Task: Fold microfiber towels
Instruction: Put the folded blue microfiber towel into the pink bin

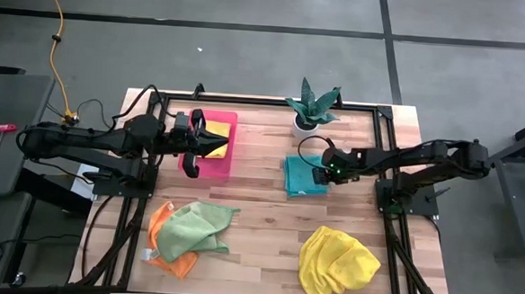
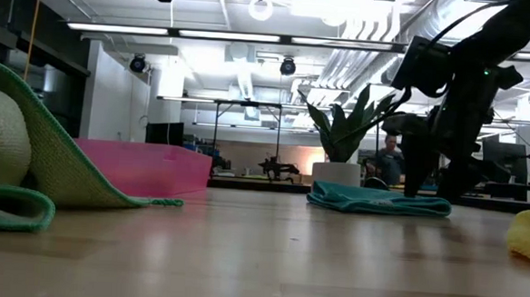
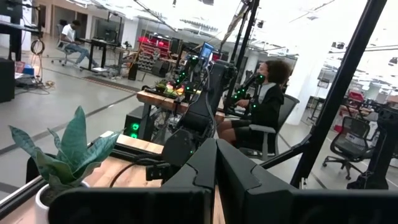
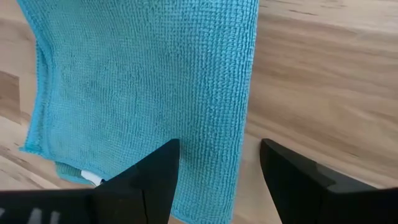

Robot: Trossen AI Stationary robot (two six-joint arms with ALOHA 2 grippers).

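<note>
A folded teal towel [image 1: 301,176] lies flat on the table's middle right; it also shows in the low view [image 2: 380,202]. My right gripper [image 1: 320,173] is open and points down at its right edge [image 4: 245,93]; one finger stands over the cloth, the other over bare wood. A yellow towel [image 1: 218,127] lies in the pink tray [image 1: 209,167]. My left gripper [image 1: 223,146] is shut and empty, held level above the tray. A light green towel [image 1: 193,229] lies crumpled on an orange one [image 1: 160,241]. A second yellow towel [image 1: 338,259] lies crumpled at the near right. My right gripper comes at the teal towel from above, its open fingers [image 4: 155,177] standing on either side of the towel's right edge. I cannot tell whether the fingertips touch the cloth or the table.
A potted plant [image 1: 311,109] stands at the far edge, just behind the teal towel. Bare wood lies between the teal towel and the crumpled towels near the front edge. A person sits beyond the table in the left wrist view [image 3: 264,106].
</note>
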